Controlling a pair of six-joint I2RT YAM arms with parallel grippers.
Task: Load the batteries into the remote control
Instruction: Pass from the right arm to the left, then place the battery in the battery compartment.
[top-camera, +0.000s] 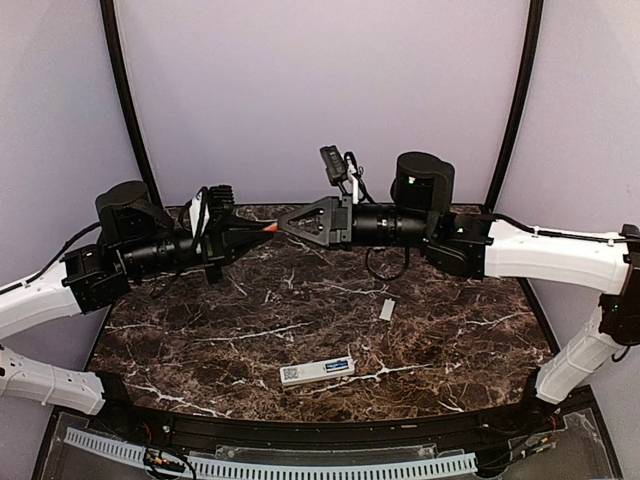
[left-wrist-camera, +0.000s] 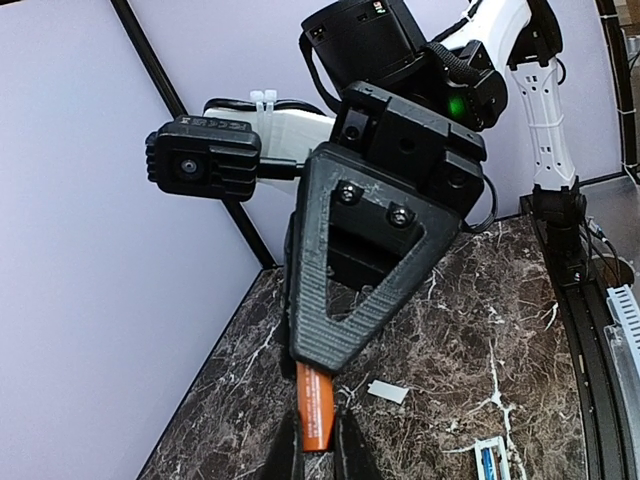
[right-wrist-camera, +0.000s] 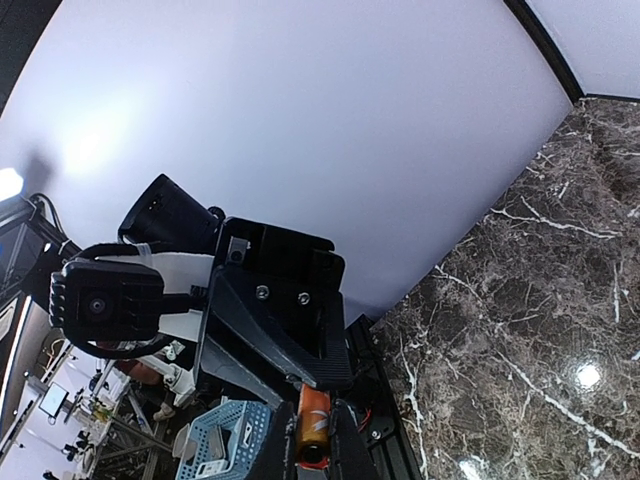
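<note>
Both pairs of jaws clamp one battery (top-camera: 269, 228), raised well beyond the remote (top-camera: 317, 371); release only one pair, gently, without tilting it.

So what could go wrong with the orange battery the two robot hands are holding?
The left gripper and right gripper pinch the orange battery in mid-air; if one releases too soon, it may drop onto the table and roll. It could twist in the grip, then fit badly into the remote control below.
</note>
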